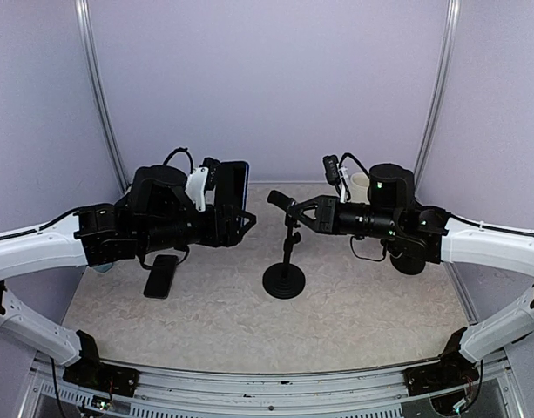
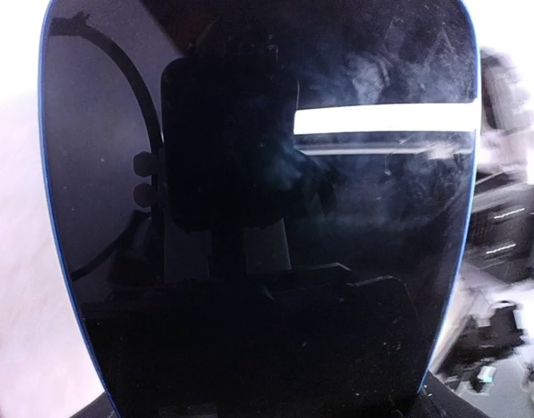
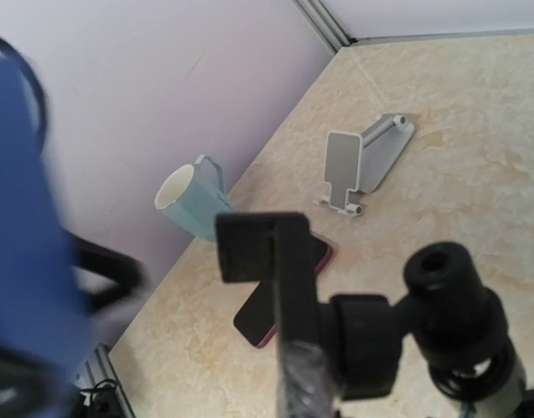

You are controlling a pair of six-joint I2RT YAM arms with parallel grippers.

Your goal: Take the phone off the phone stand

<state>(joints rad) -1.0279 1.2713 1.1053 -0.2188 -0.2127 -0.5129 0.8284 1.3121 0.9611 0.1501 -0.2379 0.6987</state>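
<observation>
Within left pincer (image 1: 235,218), phone (image 1: 233,181)

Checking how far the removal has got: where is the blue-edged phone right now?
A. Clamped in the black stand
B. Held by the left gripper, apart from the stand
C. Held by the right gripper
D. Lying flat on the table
B: the top view shows the phone upright in the left gripper, off to the side of the black stand, which carries no phone.

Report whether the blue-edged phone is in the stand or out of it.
Out. The left claw holds the phone in the air, left of the stand, whose clamp is bare.
</observation>
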